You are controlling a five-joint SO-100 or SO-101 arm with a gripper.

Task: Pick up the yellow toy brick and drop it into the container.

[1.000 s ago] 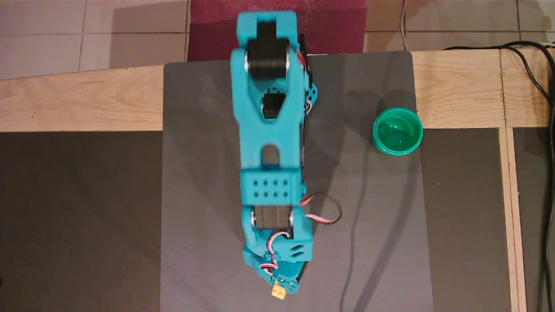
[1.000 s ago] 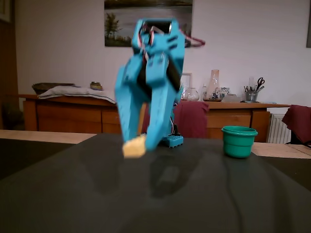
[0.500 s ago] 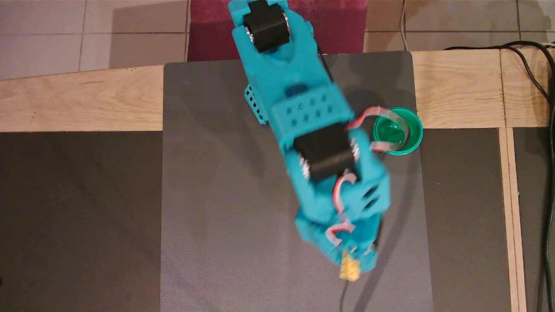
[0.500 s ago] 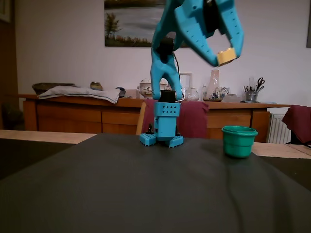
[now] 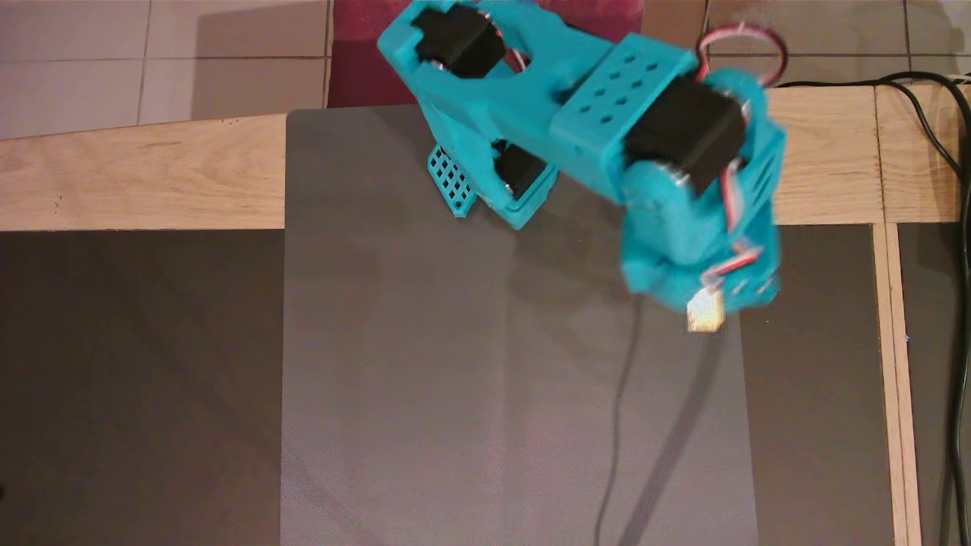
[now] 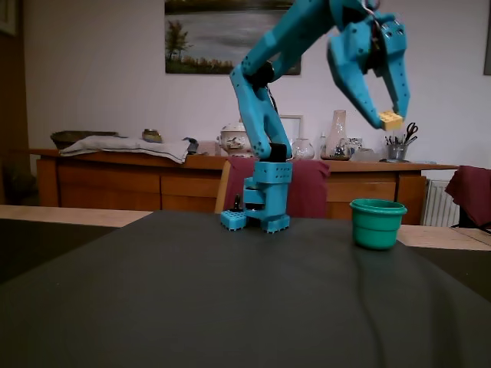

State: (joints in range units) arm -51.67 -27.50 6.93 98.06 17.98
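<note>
In the fixed view my teal gripper (image 6: 388, 116) is raised high and shut on the yellow toy brick (image 6: 391, 120), which sits between its fingertips. The brick hangs well above the teal-green container (image 6: 377, 225), not yet straight over it. The container stands on the dark mat at the right. In the overhead view the brick (image 5: 705, 312) peeks out below the blurred gripper (image 5: 705, 303). The container is hidden under the arm there.
The arm's base (image 6: 265, 207) stands at the back of the grey mat (image 5: 455, 379). A wooden table strip (image 5: 136, 182) runs along the back. A black cable (image 5: 952, 227) hangs at the right edge, and a thin shadow (image 5: 618, 425) crosses the mat.
</note>
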